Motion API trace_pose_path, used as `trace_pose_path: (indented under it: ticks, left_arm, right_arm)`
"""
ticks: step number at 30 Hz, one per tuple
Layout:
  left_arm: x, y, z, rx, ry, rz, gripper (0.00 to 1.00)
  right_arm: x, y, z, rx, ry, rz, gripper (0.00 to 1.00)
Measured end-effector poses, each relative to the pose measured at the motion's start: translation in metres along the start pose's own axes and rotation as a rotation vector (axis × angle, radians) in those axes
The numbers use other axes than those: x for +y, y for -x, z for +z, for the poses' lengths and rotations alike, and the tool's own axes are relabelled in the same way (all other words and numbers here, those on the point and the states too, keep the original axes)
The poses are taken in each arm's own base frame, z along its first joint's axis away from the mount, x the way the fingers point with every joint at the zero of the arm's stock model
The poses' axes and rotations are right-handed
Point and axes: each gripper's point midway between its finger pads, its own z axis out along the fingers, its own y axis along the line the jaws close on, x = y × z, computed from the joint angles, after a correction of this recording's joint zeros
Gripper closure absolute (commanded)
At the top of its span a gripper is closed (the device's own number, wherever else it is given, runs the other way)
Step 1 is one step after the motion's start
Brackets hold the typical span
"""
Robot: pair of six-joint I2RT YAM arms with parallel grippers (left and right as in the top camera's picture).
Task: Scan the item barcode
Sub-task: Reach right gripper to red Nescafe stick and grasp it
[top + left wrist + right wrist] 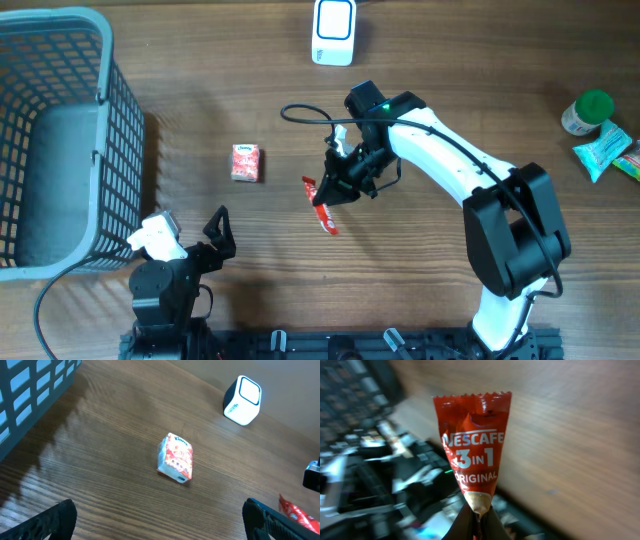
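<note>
My right gripper (pixel 336 189) is shut on a red Nescafe 3-in-1 sachet (pixel 323 208), lifted over the middle of the table. In the right wrist view the sachet (pixel 474 452) stands straight up from the closed fingertips (pixel 476 521), pinched near its middle. No barcode shows on the face I see. A white scanner (pixel 333 32) stands at the far edge, also visible in the left wrist view (pixel 242 401). My left gripper (pixel 218 231) rests open at the near left, with bare table between its fingers (pixel 56 521).
A small Kleenex tissue pack (pixel 246 162) lies left of the sachet, ahead of the left gripper (pixel 176 458). A grey plastic basket (pixel 60 140) fills the left side. A green-capped bottle (pixel 587 111) and teal snack packets (pixel 603 150) sit at the far right.
</note>
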Motion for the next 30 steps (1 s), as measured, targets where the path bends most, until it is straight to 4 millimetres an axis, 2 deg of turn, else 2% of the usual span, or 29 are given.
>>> trace_pose_path:
  ticks: [6, 13, 16, 19, 20, 22, 23, 24, 26, 30]
  left_arm:
    - [0.0, 0.0, 0.0, 0.0, 0.0, 0.0, 0.0]
    - [0.0, 0.0, 0.0, 0.0, 0.0, 0.0, 0.0]
    - [0.0, 0.0, 0.0, 0.0, 0.0, 0.0, 0.0]
    - [0.0, 0.0, 0.0, 0.0, 0.0, 0.0, 0.0]
    - [0.0, 0.0, 0.0, 0.0, 0.0, 0.0, 0.0]
    - [0.0, 0.0, 0.0, 0.0, 0.0, 0.0, 0.0]
    - [0.0, 0.0, 0.0, 0.0, 0.0, 0.0, 0.0]
    - [0.0, 0.0, 0.0, -0.001, 0.0, 0.0, 0.0]
    - [0.0, 0.0, 0.0, 0.0, 0.0, 0.0, 0.0]
    - [0.0, 0.0, 0.0, 0.0, 0.0, 0.0, 0.0]
  right_arm:
    - [0.015, -0.009, -0.001, 0.061, 0.083, 0.231, 0.95]
    - [0.03, -0.014, -0.003, 0.118, 0.157, 0.319, 0.95]
    - [0.026, 0.0, -0.002, 0.047, 0.129, 0.26, 0.95]
    - [0.005, 0.024, 0.0, -0.097, 0.004, 0.173, 0.95]
    - [-0.015, 0.04, -0.004, -0.194, -0.109, 0.136, 0.89]
    - [-0.036, 0.056, -0.012, -0.296, -0.239, 0.102, 0.53]
    - [-0.045, 0.062, -0.016, -0.336, -0.292, 0.089, 0.09]
    - [-0.056, 0.071, -0.024, -0.392, -0.371, 0.061, 0.0]
    - [-0.066, 0.08, -0.033, -0.444, -0.453, 0.011, 0.0]
    - [-0.072, 0.088, -0.041, -0.469, -0.529, -0.088, 0.0]
